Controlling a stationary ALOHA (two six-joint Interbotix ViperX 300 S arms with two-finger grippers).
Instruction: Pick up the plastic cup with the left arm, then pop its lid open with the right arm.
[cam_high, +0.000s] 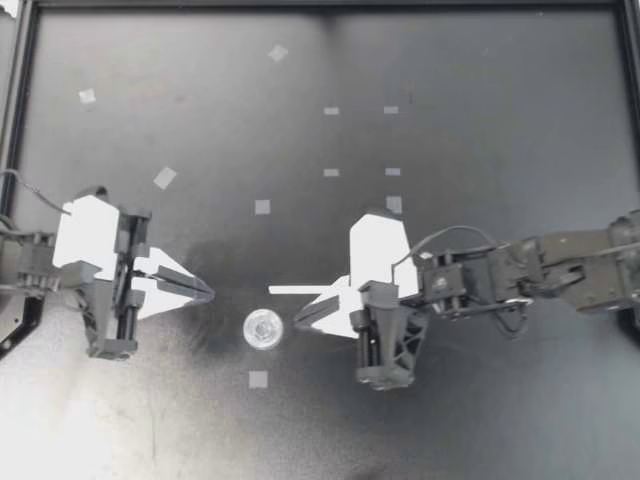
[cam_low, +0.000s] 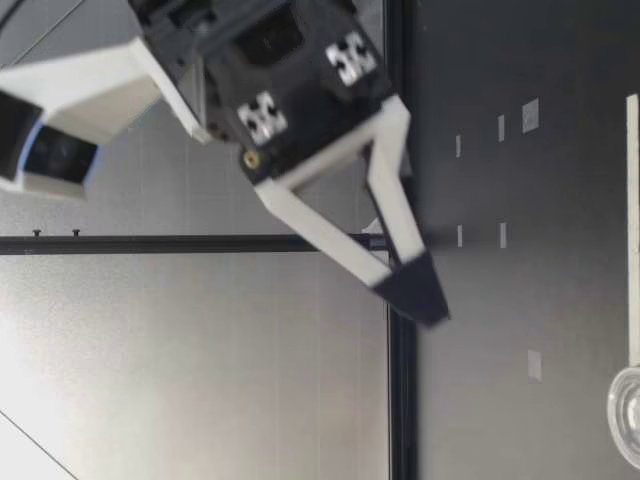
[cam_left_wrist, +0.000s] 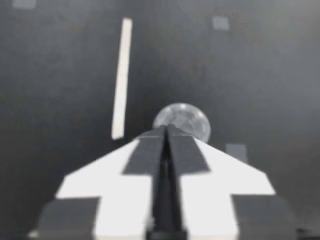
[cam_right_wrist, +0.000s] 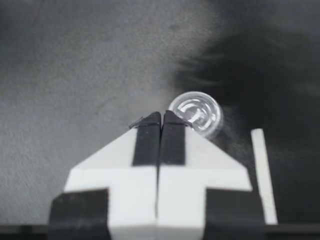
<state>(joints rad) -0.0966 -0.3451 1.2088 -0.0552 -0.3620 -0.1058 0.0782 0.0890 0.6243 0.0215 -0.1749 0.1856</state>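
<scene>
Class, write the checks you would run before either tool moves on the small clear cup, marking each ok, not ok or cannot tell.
1. Nothing in the left tool: ok.
2. Nothing in the right tool: ok.
3. Tools open enough to take the clear cup: not ok, both are shut.
4. Cup in sight from both wrist views: ok.
5. Cup untouched, lying between the two tools: ok.
6. white stick apart from the cup: ok.

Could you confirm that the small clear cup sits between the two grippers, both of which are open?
Not quite: the left gripper and right gripper are both shut, as the wrist views show. The small clear cup does sit between them.
</scene>
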